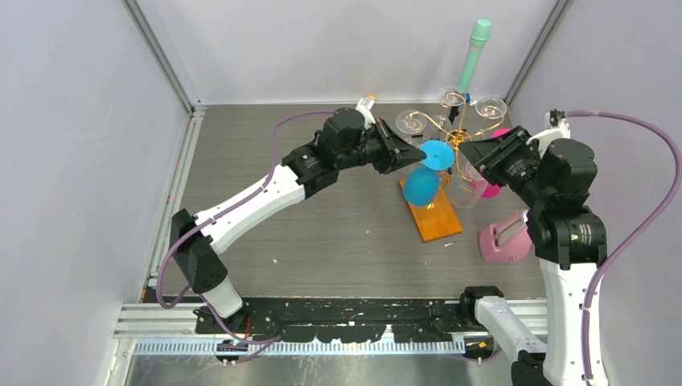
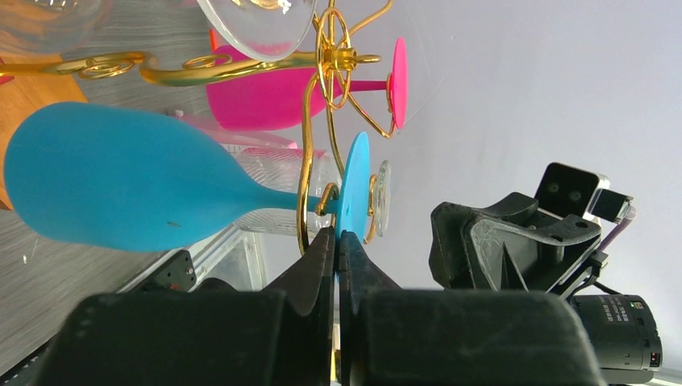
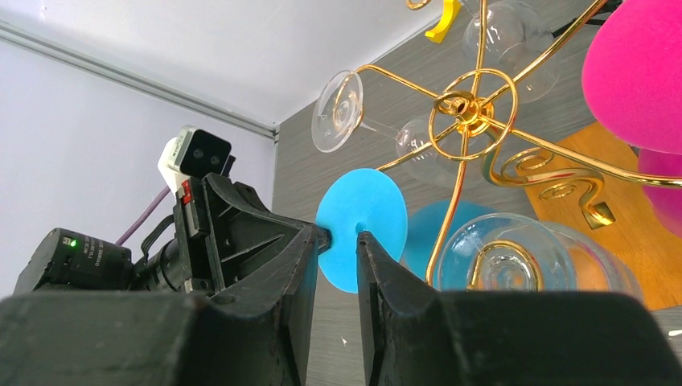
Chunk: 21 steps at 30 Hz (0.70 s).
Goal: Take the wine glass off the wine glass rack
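Note:
A blue wine glass (image 1: 420, 186) hangs upside down on the gold wire wine glass rack (image 1: 455, 137), its round foot (image 2: 354, 189) caught in a curled arm. My left gripper (image 1: 420, 153) reaches in from the left and is shut on the edge of that blue foot (image 3: 358, 213); the jaws pinch the disc in the left wrist view (image 2: 338, 235). My right gripper (image 1: 470, 154) hovers on the rack's right side, facing the left one. It stands open (image 3: 342, 239) with nothing between its fingers.
The rack stands in an orange-brown wooden base (image 1: 434, 217). It also carries a pink glass (image 2: 265, 96) and several clear glasses (image 3: 515, 257). A pink object (image 1: 505, 239) lies on the table to the right. A teal-capped tube (image 1: 474, 52) stands behind the rack.

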Each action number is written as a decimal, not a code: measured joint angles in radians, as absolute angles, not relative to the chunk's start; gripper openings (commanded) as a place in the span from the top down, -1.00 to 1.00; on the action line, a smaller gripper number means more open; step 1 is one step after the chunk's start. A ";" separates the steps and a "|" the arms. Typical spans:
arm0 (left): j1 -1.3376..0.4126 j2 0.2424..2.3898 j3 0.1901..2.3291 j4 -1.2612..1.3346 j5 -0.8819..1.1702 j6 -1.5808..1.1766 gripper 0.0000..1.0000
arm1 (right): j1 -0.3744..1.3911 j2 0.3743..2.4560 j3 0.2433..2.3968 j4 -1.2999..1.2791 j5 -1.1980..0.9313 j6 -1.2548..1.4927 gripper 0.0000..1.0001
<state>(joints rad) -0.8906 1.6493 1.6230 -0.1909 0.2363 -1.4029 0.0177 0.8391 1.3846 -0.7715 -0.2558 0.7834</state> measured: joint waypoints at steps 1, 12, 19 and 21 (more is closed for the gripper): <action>-0.891 1.649 1.623 -0.191 0.238 -1.403 1.00 | 0.018 0.838 1.385 -0.772 -0.256 0.785 0.39; -0.881 1.614 1.586 -0.174 0.255 -1.406 1.00 | 0.018 0.837 1.387 -0.772 -0.255 0.791 0.36; -0.870 1.559 1.562 -0.167 0.245 -1.396 1.00 | 0.018 0.837 1.387 -0.772 -0.254 0.794 0.35; -0.862 1.544 1.551 -0.165 0.236 -1.394 1.00 | 0.018 0.837 1.387 -0.772 -0.252 0.796 0.35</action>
<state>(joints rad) -0.8616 1.5444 1.5513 -0.1650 0.2359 -1.3941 0.0177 0.8371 1.3872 -0.7719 -0.2523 0.7959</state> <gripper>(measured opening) 0.015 0.324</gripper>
